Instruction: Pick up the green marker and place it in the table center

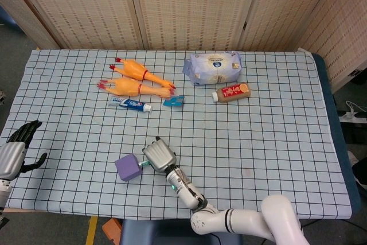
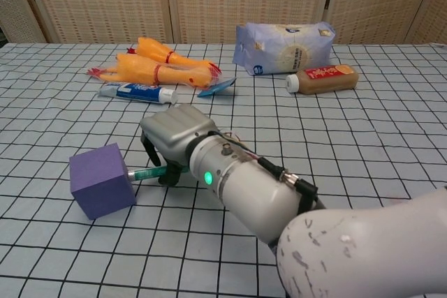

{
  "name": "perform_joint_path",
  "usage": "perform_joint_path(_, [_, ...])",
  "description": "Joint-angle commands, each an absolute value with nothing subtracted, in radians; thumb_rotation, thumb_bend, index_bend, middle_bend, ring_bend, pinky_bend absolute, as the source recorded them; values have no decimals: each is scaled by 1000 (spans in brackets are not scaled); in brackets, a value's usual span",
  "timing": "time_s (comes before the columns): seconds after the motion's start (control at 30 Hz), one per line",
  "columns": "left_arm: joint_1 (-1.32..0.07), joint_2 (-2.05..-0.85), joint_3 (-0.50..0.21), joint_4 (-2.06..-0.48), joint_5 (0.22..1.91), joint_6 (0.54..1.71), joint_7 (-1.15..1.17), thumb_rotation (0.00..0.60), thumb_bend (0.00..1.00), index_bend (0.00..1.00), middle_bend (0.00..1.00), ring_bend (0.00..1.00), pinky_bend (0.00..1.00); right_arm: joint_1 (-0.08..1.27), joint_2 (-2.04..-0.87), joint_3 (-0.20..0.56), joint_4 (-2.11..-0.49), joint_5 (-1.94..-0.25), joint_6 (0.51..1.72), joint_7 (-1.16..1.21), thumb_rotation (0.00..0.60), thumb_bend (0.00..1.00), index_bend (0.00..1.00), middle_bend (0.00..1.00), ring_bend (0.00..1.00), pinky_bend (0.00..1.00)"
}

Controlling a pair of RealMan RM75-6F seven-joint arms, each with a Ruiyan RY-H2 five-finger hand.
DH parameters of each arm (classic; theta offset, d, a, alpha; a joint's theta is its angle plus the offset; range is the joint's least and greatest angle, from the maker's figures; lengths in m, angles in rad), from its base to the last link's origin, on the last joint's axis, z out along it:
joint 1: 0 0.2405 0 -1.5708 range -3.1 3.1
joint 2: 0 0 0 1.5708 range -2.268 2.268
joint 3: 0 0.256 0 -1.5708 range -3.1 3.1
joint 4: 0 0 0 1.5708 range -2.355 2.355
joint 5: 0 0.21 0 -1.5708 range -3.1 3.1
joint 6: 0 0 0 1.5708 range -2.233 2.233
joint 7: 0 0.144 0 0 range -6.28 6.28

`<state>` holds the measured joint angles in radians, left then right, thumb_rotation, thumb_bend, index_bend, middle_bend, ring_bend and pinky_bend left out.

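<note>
My right hand (image 2: 171,137) grasps the green marker (image 2: 145,172), tip butting the purple cube (image 2: 101,180) at nine o'clock; I judge it's shoving. Left hand (image 1: 17,147) hangs released, idle.

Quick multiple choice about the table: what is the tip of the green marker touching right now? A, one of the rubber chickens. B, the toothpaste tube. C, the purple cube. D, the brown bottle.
C: in the chest view the green marker, held under the right hand, runs left until its tip meets the side of the purple cube; the other listed things lie farther back.
</note>
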<state>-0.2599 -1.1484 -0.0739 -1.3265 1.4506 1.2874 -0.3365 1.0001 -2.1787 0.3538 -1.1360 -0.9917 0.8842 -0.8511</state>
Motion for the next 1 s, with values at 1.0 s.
perform_joint_path(1.0, [-259,-1142,-69,-1328,1457,1292,-344,600,382,0,0,0,115,1256,-2239,274,-970,-836,985,-709,600,440,966,801,512,316])
